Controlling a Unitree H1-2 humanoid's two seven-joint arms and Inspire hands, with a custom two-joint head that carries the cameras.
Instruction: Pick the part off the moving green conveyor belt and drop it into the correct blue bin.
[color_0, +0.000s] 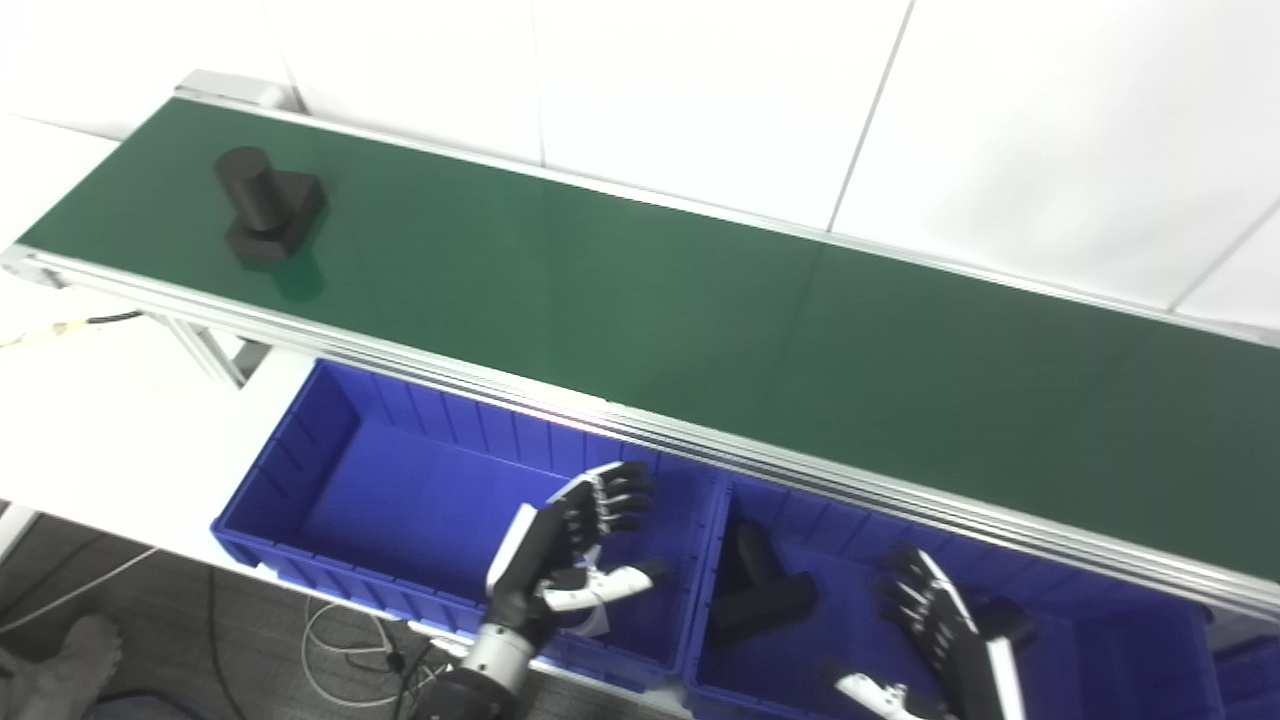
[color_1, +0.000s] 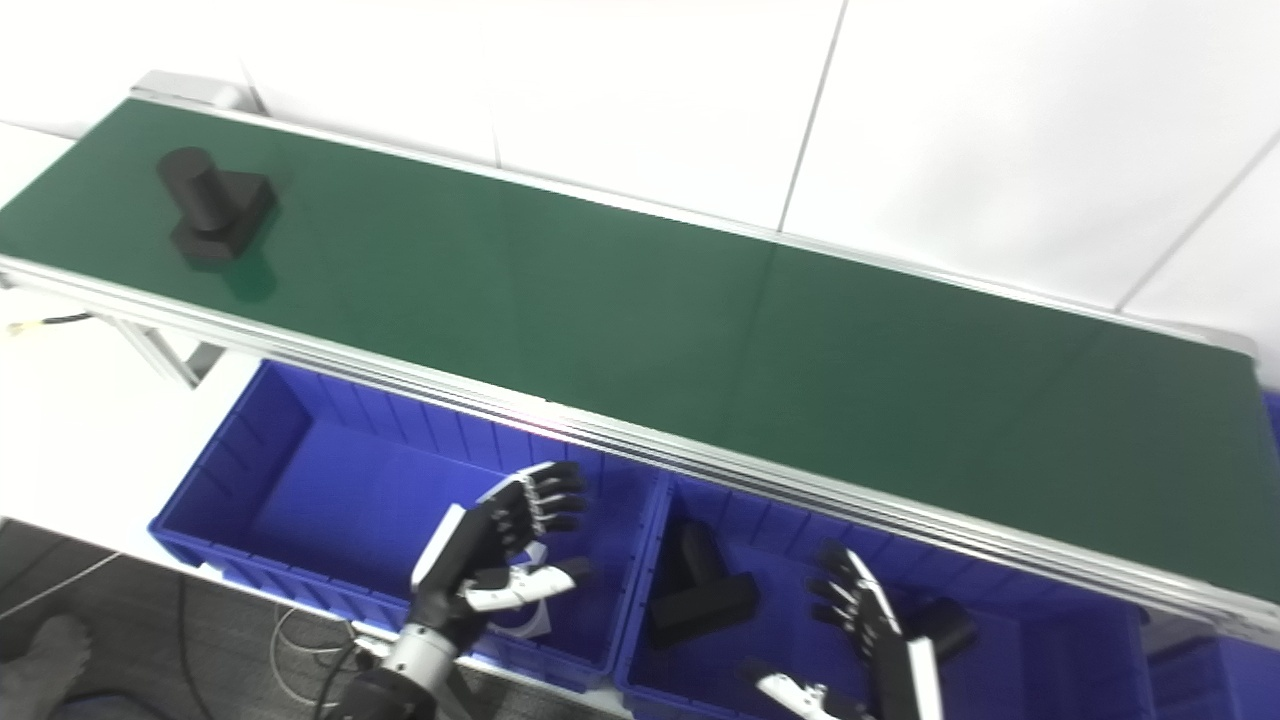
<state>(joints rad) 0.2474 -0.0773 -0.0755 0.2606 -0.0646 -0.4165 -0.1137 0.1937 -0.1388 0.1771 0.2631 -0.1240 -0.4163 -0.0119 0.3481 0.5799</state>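
1. A black part (color_0: 268, 205), a cylinder standing on a square base, sits on the green conveyor belt (color_0: 640, 300) at about ten o'clock.
2. The left hand (color_0: 575, 555) hovers over the left blue bin (color_0: 300, 470) at six o'clock, fingers apart, holding nothing.
3. The right hand (color_0: 940, 625) is spread empty over the right blue bin (color_0: 1100, 640) at five o'clock.
4. Another black part (color_0: 755, 590) lies in that bin.

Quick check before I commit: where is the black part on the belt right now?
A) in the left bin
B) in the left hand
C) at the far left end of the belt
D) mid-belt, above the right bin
C: the black part stands on the green belt near its left end, and both hands, the left hand and the right hand, hold nothing.
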